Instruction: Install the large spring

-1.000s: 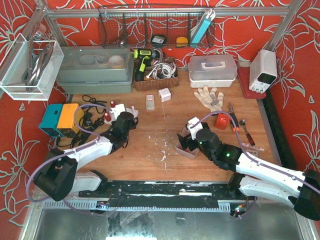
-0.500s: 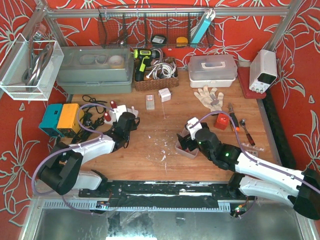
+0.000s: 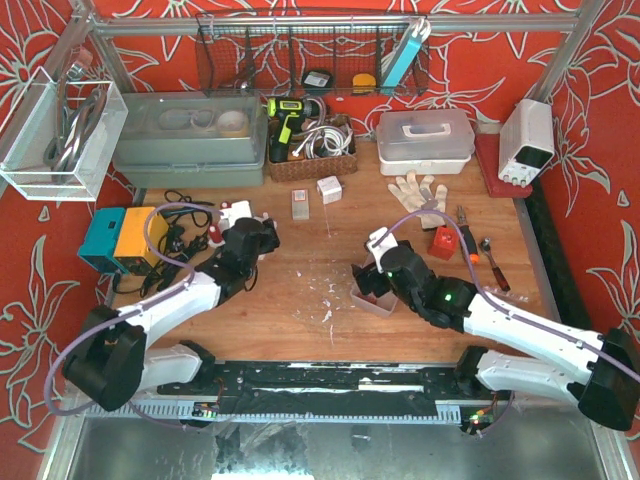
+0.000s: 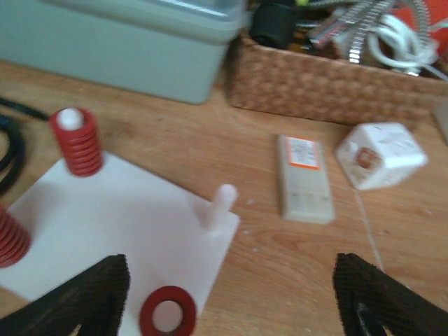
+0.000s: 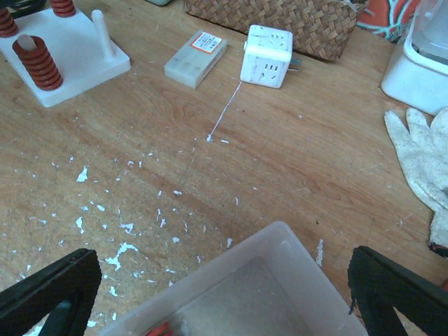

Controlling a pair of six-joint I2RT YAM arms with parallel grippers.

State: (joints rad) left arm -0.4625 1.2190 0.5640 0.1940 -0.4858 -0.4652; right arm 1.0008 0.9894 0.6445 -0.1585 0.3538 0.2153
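A large red spring [image 5: 39, 61] stands on the near corner peg of the white peg base [image 5: 70, 52]. In the left wrist view it shows from above as a red ring [image 4: 168, 313] round the peg. My left gripper [image 4: 234, 308] hangs just above that corner of the base [image 4: 133, 210], open and holding nothing, with the spring near its left finger [image 4: 91, 297]. Two other red springs [image 4: 75, 142] sit on pegs, and one peg [image 4: 220, 203] is bare. My right gripper [image 5: 224, 301] is open over a translucent bin [image 5: 294, 245].
A small box [image 4: 304, 178] and a white cube adapter [image 4: 381, 154] lie right of the base. A wicker basket [image 4: 336, 77] and a grey tub [image 4: 126, 42] stand behind it. A white glove [image 5: 420, 161] lies right of the bin. Something red [image 5: 161, 329] lies in the bin.
My left gripper has gone from shut to open, has let go of the spring, and sits slightly higher. The right gripper has barely moved over the bin.
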